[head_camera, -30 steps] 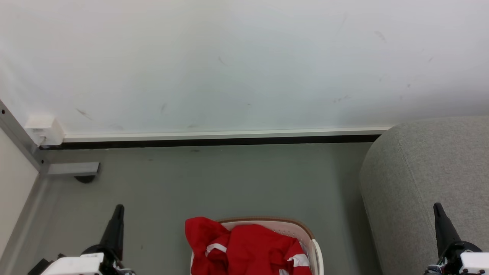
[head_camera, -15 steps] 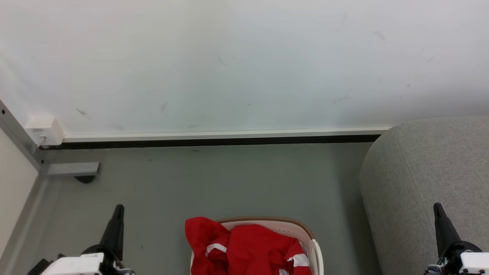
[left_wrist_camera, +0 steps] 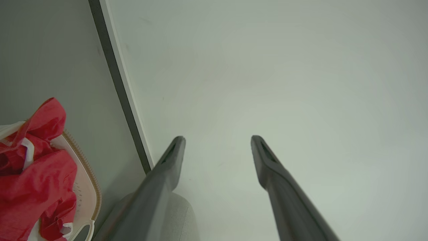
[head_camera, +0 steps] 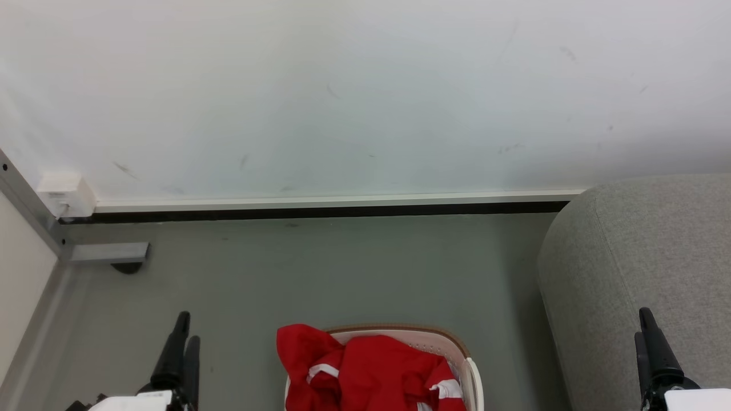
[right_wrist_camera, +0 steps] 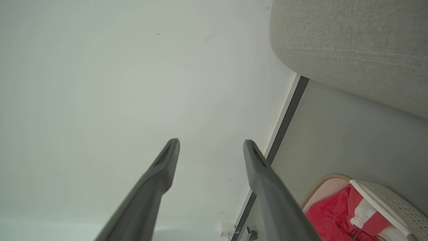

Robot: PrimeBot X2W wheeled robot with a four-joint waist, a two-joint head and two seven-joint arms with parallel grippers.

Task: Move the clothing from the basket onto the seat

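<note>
clothes (head_camera: pixel 371 371): red w/ white bands, heaped in basket (head_camera: pixel 473 379); one fold spills over its left rim.
basket: on floor (head_camera: pixel 342 268), near seat (head_camera: pixel 639 257), between the grippers.
L gripper (head_camera: pixel 188 328): jaws spread, empty, left of basket.
R gripper (head_camera: pixel 642 324): jaws spread, empty, in front of seat.
handling: prob. light, soft, floppy; will sag & trail, may snag on rim.
grip: pinch a bunched fold atop the heap, lift high to clear rim.
</note>
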